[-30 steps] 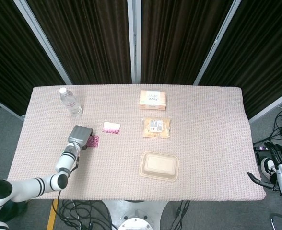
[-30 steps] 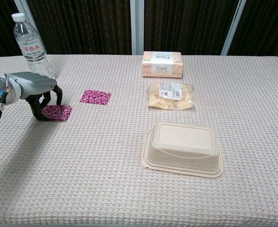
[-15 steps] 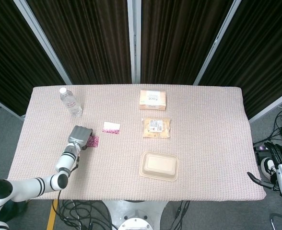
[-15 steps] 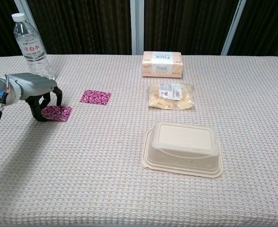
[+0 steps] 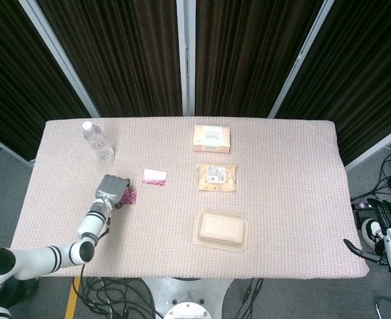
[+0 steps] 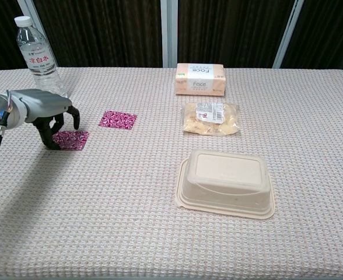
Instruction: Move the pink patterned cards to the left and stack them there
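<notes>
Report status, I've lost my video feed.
Left hand over near card, fingers touching it. Second card apart, unstacked. Right hand off-table.

Two pink patterned cards (image 6: 118,119), flat, apart.

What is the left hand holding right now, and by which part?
Nothing is clearly held. The left hand arches over the near card, fingertips down at its left edge, and the card lies flat on the table. The right hand hangs off the table, empty.

Rough, woven cloth covers the table (image 6: 160,233), matt and knobbly all over. The water bottle (image 6: 38,55) is clear glossy plastic, the snack bag (image 6: 211,117) shiny film, the clamshell box (image 6: 226,182) smooth matt pulp. The left hand (image 6: 40,108) has a dull grey shell.
</notes>
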`<state>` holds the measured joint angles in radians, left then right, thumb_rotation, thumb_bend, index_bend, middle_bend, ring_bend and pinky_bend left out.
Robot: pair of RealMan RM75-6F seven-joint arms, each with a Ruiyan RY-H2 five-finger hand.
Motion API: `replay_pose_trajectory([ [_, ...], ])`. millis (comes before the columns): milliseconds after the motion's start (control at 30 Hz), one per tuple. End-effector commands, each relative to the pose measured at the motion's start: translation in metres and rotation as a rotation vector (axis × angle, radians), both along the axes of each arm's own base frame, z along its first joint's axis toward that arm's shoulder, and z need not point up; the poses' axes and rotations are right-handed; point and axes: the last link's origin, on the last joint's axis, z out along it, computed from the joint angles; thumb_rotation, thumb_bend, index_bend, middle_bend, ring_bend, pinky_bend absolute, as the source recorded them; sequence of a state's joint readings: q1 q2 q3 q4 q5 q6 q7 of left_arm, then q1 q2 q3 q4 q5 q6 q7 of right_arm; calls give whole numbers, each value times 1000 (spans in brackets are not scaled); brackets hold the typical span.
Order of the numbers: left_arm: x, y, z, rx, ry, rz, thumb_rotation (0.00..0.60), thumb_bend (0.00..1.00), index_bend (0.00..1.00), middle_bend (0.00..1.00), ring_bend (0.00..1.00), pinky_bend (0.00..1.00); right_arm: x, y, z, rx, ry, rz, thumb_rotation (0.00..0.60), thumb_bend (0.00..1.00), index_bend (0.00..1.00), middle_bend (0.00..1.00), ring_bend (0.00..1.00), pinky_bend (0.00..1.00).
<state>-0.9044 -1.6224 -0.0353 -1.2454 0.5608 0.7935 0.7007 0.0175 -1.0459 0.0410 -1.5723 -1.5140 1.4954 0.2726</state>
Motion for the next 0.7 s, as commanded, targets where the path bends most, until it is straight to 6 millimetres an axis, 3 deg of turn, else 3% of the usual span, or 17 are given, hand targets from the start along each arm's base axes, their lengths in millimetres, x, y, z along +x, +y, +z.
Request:
replay_pose_trajectory([
  [33,6,2,2,7,-23,-8,600,268,361,815,857,843,0,0,0,0,1,0,262,88,72,96,0,47],
  [400,45,32,-12,66,-79,-89,600,269,380,816,857,843,-2,-2,1,0,5,-5,257,90,72,95,0,47],
  [700,64,51,-32,58,-64,-110,600,268,381,818,857,843,-5,-4,3,-1,10,-20,263,89,72,95,0,47],
])
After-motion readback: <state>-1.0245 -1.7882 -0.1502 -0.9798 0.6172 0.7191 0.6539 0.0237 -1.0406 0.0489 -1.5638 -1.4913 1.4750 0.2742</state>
